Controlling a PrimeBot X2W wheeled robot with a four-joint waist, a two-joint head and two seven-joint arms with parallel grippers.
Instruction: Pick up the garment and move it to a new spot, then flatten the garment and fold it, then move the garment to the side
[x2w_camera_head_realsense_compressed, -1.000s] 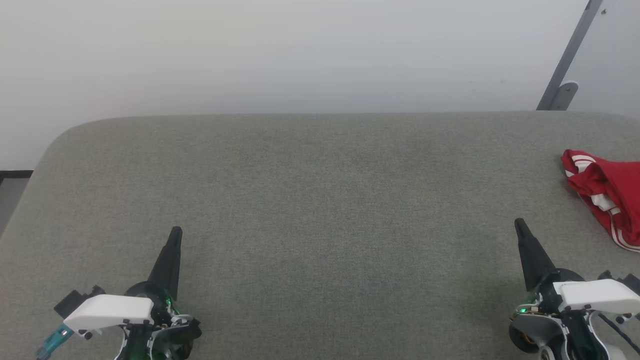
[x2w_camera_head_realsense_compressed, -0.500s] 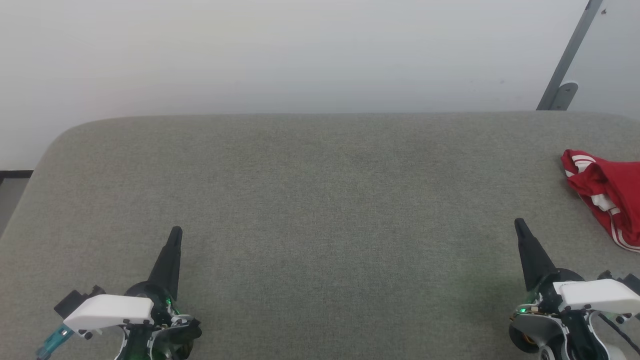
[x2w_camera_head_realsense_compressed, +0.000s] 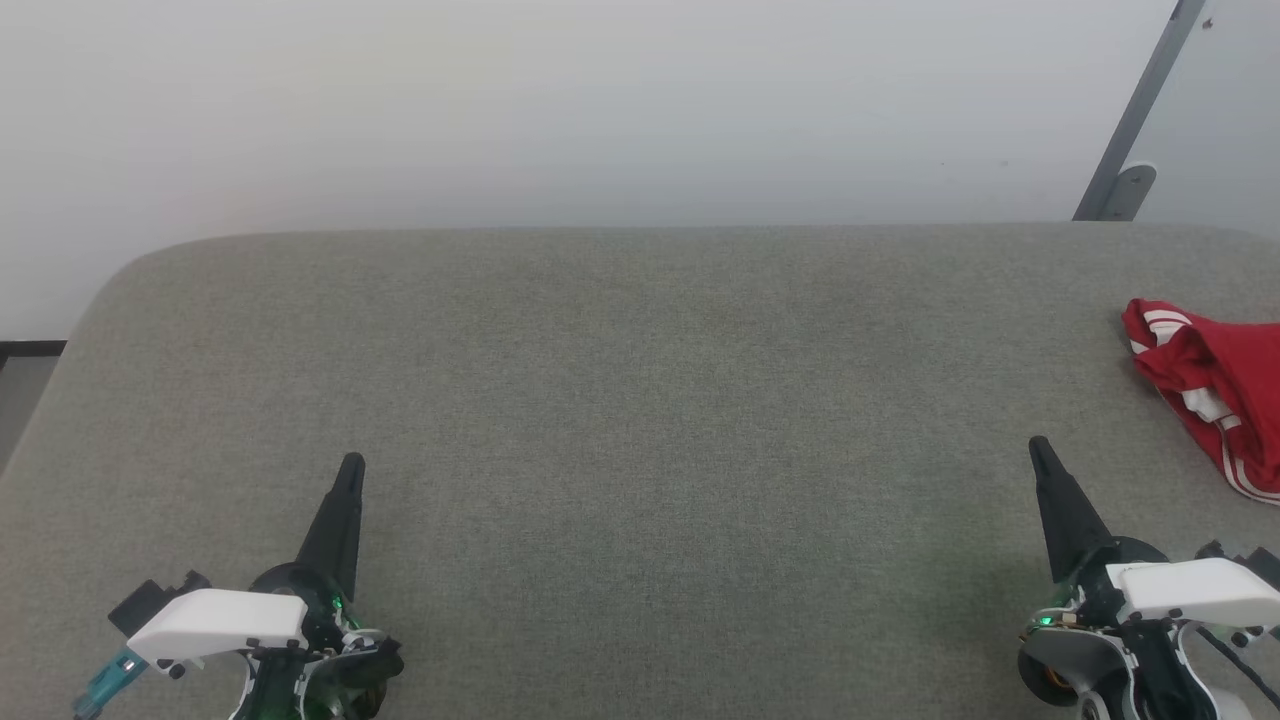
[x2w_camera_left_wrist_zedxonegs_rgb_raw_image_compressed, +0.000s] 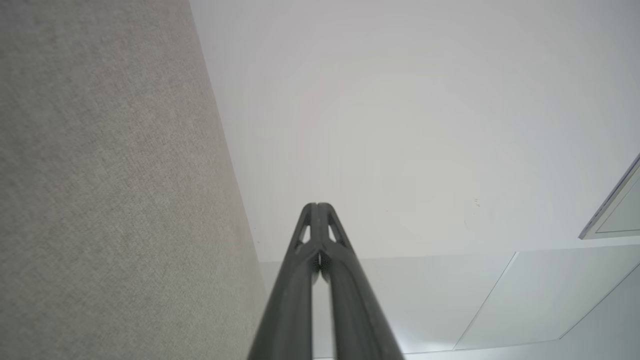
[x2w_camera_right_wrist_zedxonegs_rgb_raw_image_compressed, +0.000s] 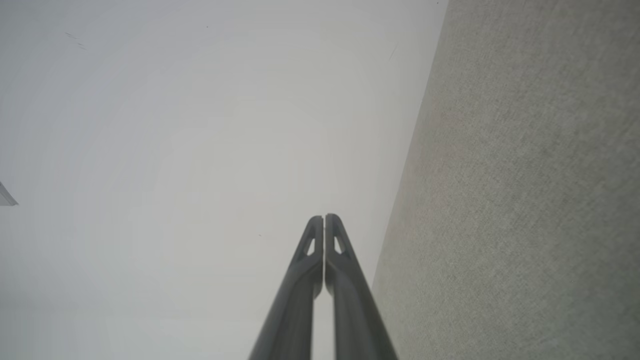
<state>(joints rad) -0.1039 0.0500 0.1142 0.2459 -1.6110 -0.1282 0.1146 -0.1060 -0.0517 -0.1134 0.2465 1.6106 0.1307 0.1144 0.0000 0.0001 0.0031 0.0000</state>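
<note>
Plainly, the left hand (x2w_camera_head_realsense_compressed: 350, 465) and the right hand (x2w_camera_head_realsense_compressed: 1038, 447) each have their fingers pressed together, gripping nothing, tips pointing away from the robot over the grey tabletop (x2w_camera_head_realsense_compressed: 640, 400). The red garment (x2w_camera_head_realsense_compressed: 1215, 380) lies crumpled at the tabletop's right side, apart from the right hand. Its visible length slants from far-left to near-right and is cut off by the picture's edge.

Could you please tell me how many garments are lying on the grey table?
1. The red-and-white garment lies crumpled at the right edge of the table, beyond the right gripper and apart from it; the picture cuts it off, so more could be hidden.
</note>
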